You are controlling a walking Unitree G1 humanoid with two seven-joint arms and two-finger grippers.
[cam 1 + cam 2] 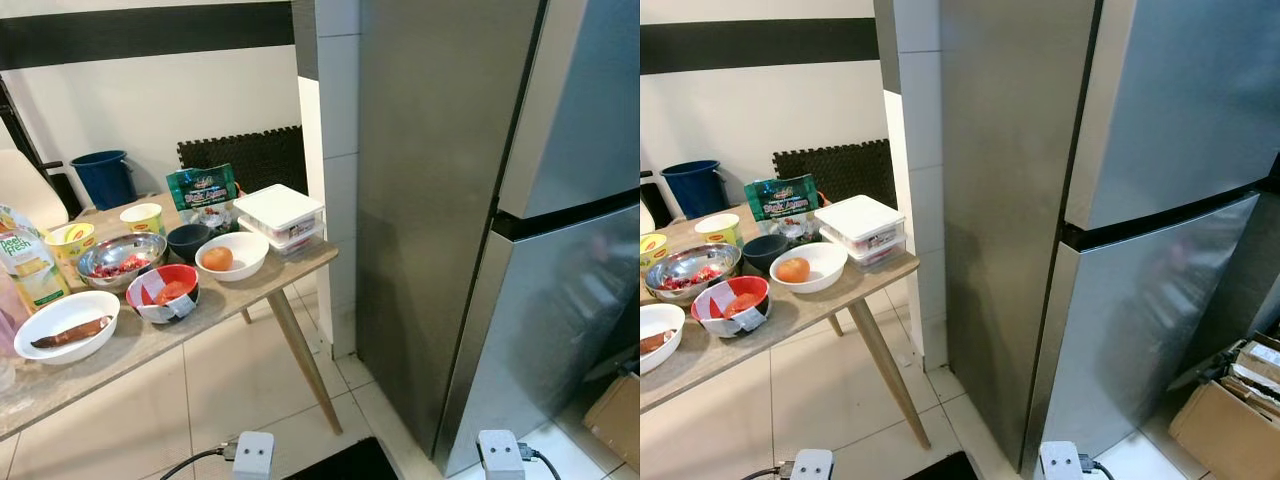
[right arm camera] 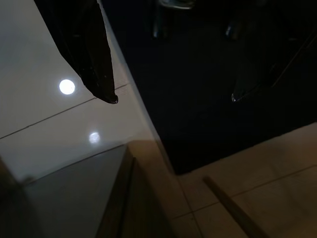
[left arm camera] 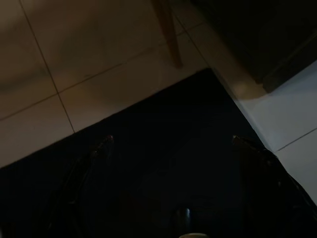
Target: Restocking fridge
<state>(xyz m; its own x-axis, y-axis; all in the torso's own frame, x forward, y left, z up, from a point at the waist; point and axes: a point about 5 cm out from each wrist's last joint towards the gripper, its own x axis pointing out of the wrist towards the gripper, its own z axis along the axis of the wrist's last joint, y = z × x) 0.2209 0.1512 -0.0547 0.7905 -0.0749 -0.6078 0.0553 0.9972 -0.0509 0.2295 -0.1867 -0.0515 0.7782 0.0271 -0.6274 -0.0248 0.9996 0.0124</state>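
A tall stainless-steel two-door fridge [image 1: 520,220] stands shut in front of me to my right, and to my left a wooden table [image 1: 150,335] carries the food: a white lidded plastic container [image 1: 279,215] at the corner nearest the fridge, a white bowl holding an orange fruit [image 1: 231,256] beside it, and a red bowl [image 1: 163,293]. Both my arms hang low over a dark floor mat [image 3: 163,163] and pale tiles. My left gripper [image 3: 173,148] and my right gripper [image 2: 173,99] each have their two black fingers spread apart, gripping nothing.
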